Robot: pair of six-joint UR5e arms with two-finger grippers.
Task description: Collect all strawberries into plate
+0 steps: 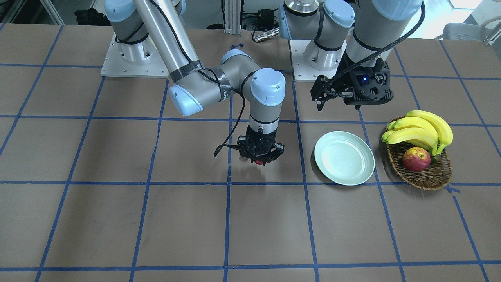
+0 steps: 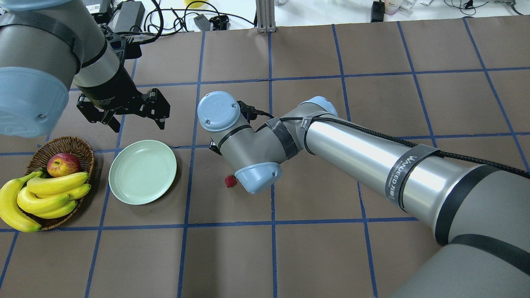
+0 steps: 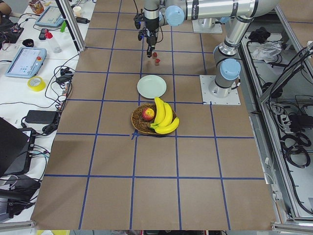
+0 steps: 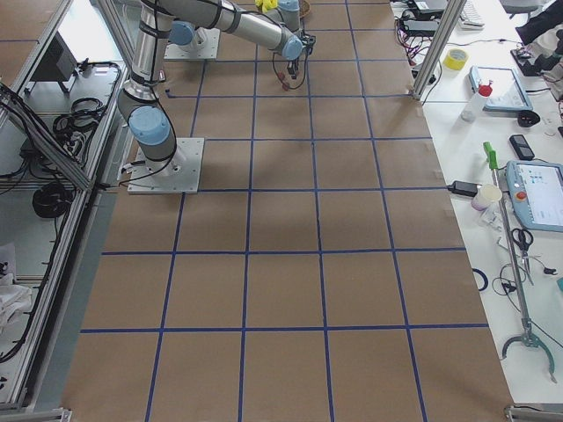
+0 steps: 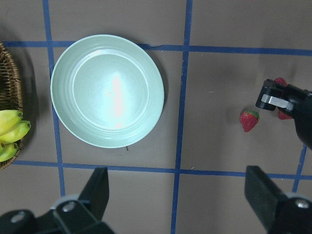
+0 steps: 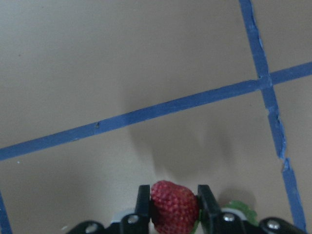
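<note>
The right gripper (image 6: pixel 173 194) is clamped on a plump red strawberry (image 6: pixel 174 209) with a dimpled skin, pinned between its two fingers close to the table (image 6: pixel 97 73). A second strawberry (image 5: pixel 249 120) lies just beside it, towards the mint plate (image 5: pixel 63 117). The left gripper (image 5: pixel 180 195) hangs spread wide near the plate.

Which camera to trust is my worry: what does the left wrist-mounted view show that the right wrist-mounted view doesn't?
Left wrist only: the round pale mint glossy plate, empty; the brown wicker basket edge with yellow bananas; a loose red strawberry lying on the brown paper table. Right wrist only: close up, a held red strawberry clamped between the right gripper fingers. Both: the right gripper, that table and its blue tape lines.
</note>
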